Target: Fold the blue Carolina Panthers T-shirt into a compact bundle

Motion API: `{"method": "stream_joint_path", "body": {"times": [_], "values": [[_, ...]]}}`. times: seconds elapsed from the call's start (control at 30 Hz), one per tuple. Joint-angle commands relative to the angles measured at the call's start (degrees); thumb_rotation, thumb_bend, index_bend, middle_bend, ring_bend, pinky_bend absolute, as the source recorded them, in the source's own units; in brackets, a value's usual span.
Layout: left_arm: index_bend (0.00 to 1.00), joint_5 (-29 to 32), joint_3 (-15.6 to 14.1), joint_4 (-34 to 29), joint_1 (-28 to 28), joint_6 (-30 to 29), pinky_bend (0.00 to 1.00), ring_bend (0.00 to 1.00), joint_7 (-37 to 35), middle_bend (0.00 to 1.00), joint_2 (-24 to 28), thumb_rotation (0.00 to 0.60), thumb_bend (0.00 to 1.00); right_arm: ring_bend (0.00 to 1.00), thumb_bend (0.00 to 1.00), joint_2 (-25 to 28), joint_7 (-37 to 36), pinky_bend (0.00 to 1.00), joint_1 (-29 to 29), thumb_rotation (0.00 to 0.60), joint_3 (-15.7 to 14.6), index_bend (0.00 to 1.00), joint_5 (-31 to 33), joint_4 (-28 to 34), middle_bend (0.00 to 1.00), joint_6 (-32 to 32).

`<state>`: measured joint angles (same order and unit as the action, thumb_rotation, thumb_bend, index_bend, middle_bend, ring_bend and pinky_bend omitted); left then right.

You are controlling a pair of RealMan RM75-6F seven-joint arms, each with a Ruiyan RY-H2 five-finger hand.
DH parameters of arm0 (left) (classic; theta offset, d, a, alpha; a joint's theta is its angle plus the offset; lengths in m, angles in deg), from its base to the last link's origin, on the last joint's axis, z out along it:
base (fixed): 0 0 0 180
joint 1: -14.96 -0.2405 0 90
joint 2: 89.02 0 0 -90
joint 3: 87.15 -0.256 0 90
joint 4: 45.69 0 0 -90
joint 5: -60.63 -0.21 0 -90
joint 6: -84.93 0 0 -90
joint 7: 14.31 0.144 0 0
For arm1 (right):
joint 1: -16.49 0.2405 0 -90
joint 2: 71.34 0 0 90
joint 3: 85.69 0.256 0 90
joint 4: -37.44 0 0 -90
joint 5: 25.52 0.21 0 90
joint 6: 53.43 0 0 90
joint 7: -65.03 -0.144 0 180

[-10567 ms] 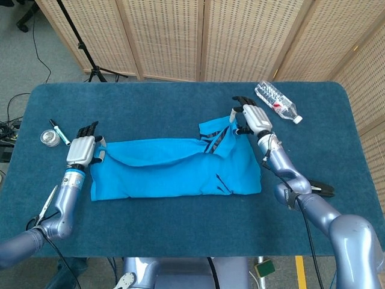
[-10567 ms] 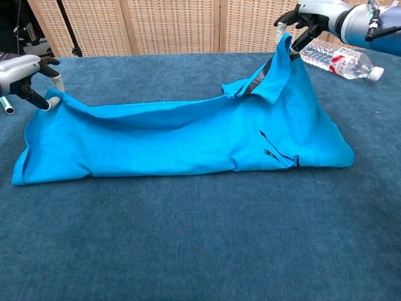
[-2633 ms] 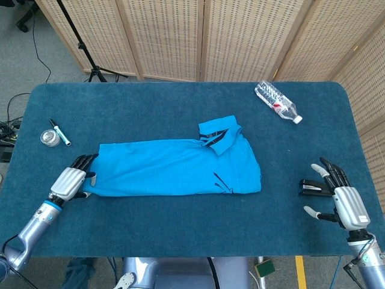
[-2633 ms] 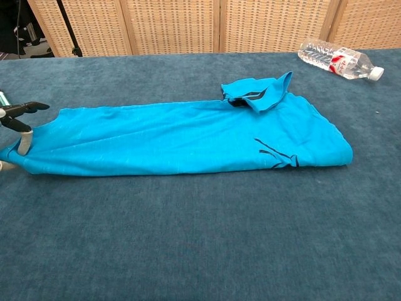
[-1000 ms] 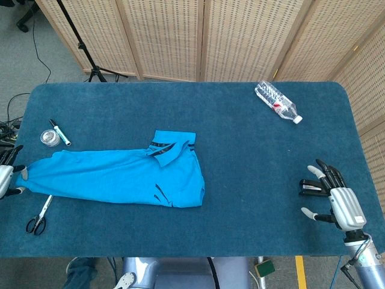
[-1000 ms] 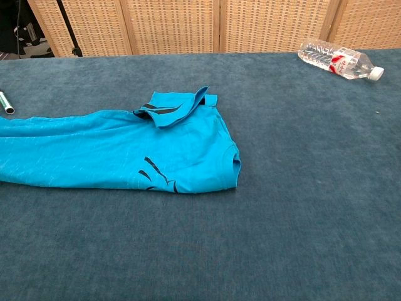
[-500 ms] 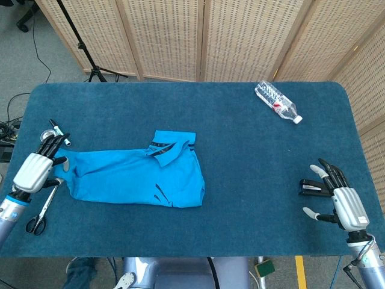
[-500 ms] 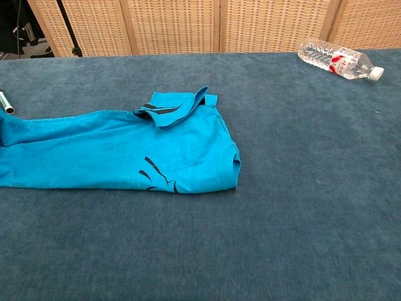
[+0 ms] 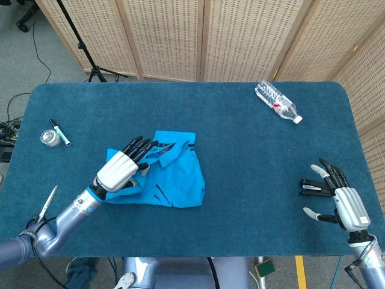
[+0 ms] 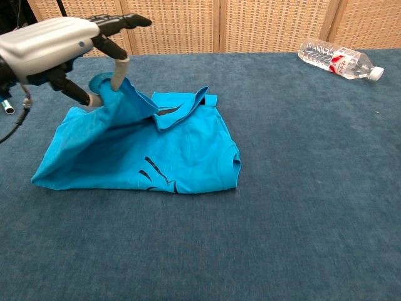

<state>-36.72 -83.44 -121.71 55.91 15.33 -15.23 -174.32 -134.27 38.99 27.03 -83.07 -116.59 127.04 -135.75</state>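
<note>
Change: the left hand (image 9: pixel 123 168) had carried the shirt's (image 10: pixel 188 157) left end up and rightward toward the collar.
Left hand: pinched raised cloth between thumb and finger.
Right hand (image 9: pixel 340 201): held nothing, fingers spread, near right edge.
Shirt: left of table (image 9: pixel 240 144) centre.
Bottle (image 9: pixel 277 102): far right.

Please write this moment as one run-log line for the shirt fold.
phase: folding | left hand: holds lifted end of blue T-shirt left of collar end | right hand: open, away from shirt | clear plastic water bottle: far right
</note>
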Motion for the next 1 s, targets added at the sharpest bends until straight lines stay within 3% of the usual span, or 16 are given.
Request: {"method": "stream_joint_path", "body": {"times": [0.03,0.2,0.53,0.6,0.67,0.73,0.77,0.87,1.0], "values": [[0.81,1.2,1.5,-1.9,2.9,4.2,0.00,0.00,4.5,0.00,-3.2,0.600,0.69,0.00,0.00,0.0,-0.1,0.00,0.0,0.600,-0.1,0.12,-0.1,0.0,0.00,0.0],[0.81,3.3,2.6,0.3,5.6,8.5,0.00,0.00,11.0,0.00,-10.2,0.600,0.68,0.00,0.00,0.0,-0.1,0.00,0.1,0.600,-0.2,0.12,-0.4,0.0,0.00,0.1],[0.79,5.4,3.5,4.9,8.3,10.7,0.00,0.00,14.3,0.00,-18.7,0.600,0.63,0.00,0.00,0.1,-0.4,0.00,0.2,0.600,-0.3,0.12,-0.2,0.0,0.00,0.3],[0.61,6.7,3.9,6.1,8.2,10.8,0.00,0.00,15.3,0.00,-20.3,0.600,0.53,0.00,0.00,0.1,-0.5,0.00,0.3,0.600,-0.3,0.12,-0.2,-0.1,0.00,0.4],[0.25,8.1,4.5,6.7,8.0,10.7,0.00,0.00,16.2,0.00,-21.6,0.600,0.32,0.00,0.00,0.1,-0.6,0.00,0.3,0.600,-0.3,0.12,-0.2,-0.1,0.00,0.5],[0.06,8.9,4.9,6.9,7.9,10.6,0.00,0.00,16.4,0.00,-22.2,0.600,0.18,0.00,0.00,0.1,-0.7,0.00,0.3,0.600,-0.3,0.12,-0.2,-0.1,0.00,0.5],[0.01,9.2,5.1,6.8,7.8,10.4,0.00,0.00,16.3,0.00,-22.3,0.600,0.12,0.00,0.00,0.1,-0.7,0.00,0.3,0.600,-0.3,0.12,-0.1,-0.1,0.00,0.5],[0.00,9.7,5.4,5.6,7.6,10.0,0.00,0.00,14.8,0.00,-21.7,0.600,0.01,0.00,0.00,0.1,-0.8,0.00,0.4,0.600,-0.2,0.12,0.0,-0.2,0.00,0.7],[0.00,10.7,6.0,3.4,7.3,9.9,0.00,0.00,11.7,0.00,-20.3,0.600,0.00,0.00,0.00,0.0,-0.8,0.00,0.5,0.600,-0.3,0.12,0.0,-0.3,0.00,0.8]]}}
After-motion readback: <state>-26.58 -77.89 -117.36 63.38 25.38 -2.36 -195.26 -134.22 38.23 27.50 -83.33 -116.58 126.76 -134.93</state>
